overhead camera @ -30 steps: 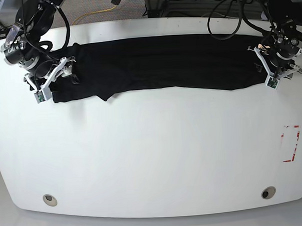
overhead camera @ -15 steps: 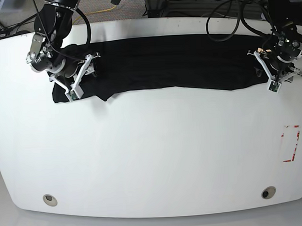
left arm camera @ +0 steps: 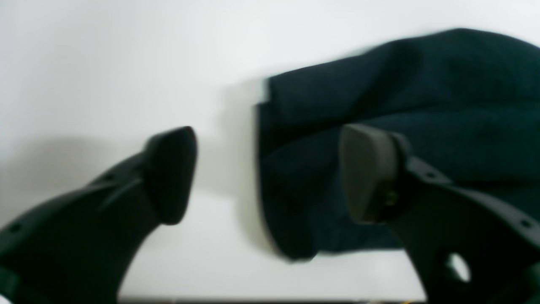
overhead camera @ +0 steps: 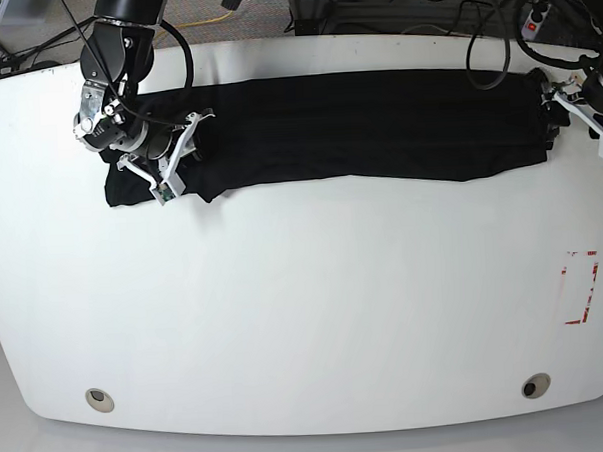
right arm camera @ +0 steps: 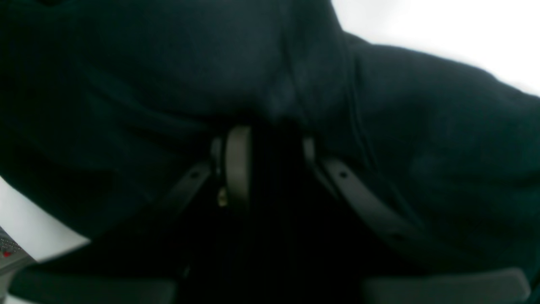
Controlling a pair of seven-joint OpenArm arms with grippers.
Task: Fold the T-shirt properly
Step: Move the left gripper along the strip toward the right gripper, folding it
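The black T-shirt (overhead camera: 357,123) lies folded into a long strip across the far side of the white table (overhead camera: 305,306). My right gripper (overhead camera: 183,156) sits on its left end, just in from the sleeve corner (overhead camera: 125,189). In the right wrist view its fingers (right arm camera: 238,160) stand close together, and dark cloth (right arm camera: 422,126) is bunched over and between them. My left gripper (overhead camera: 580,114) hangs at the shirt's right end, open. The left wrist view shows its wide-apart pads (left arm camera: 168,173), with the shirt's end edge (left arm camera: 379,84) lying flat beyond them, ungripped.
A red-marked rectangle (overhead camera: 581,287) is on the table at the right. Two round holes (overhead camera: 100,399) (overhead camera: 535,385) sit near the front edge. Cables and floor clutter run behind the table's far edge (overhead camera: 303,41).
The right arm slid rightward onto the shirt's left end and narrowed its jaws on the cloth. The left gripper opened, let go of the right end and drew back to the right.
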